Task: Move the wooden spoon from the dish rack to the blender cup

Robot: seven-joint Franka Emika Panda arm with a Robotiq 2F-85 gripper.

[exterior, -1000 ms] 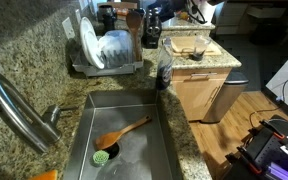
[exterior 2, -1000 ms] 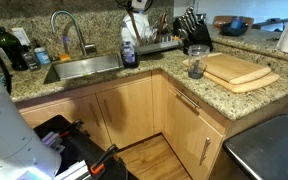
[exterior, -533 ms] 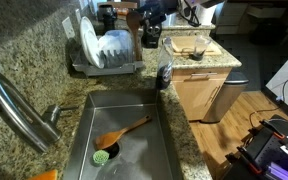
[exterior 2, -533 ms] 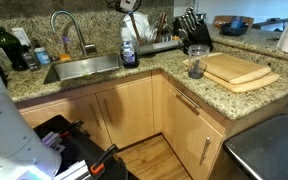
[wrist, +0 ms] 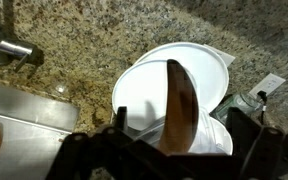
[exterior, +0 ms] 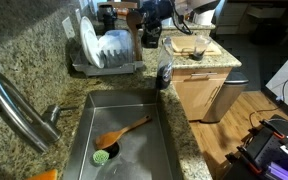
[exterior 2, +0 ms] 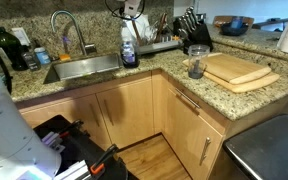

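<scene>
The slim brown wooden spoon (wrist: 179,90) stands upright in the silver dish rack (exterior: 109,68), in front of white plates (wrist: 154,85). It also shows in an exterior view (exterior: 133,25). In the wrist view my gripper (wrist: 184,125) is open, with one dark finger on each side of the spoon's upper end and not touching it. In both exterior views the gripper (exterior: 149,20) (exterior 2: 134,10) hangs just above the rack (exterior 2: 162,45). The clear blender cup (exterior: 196,47) (exterior 2: 196,62) stands on the counter beside the cutting board.
An orange-tan wooden spoon (exterior: 124,131) and a green brush (exterior: 102,156) lie in the sink (exterior: 119,120). The faucet (exterior: 19,105) arches over it. A dark dispenser bottle (exterior: 164,75) stands between rack and sink. A wooden cutting board (exterior 2: 239,70) and a knife block (exterior 2: 192,22) are nearby.
The gripper has shifted slightly toward the rack and down over the upright spoon. Nothing else has moved.
</scene>
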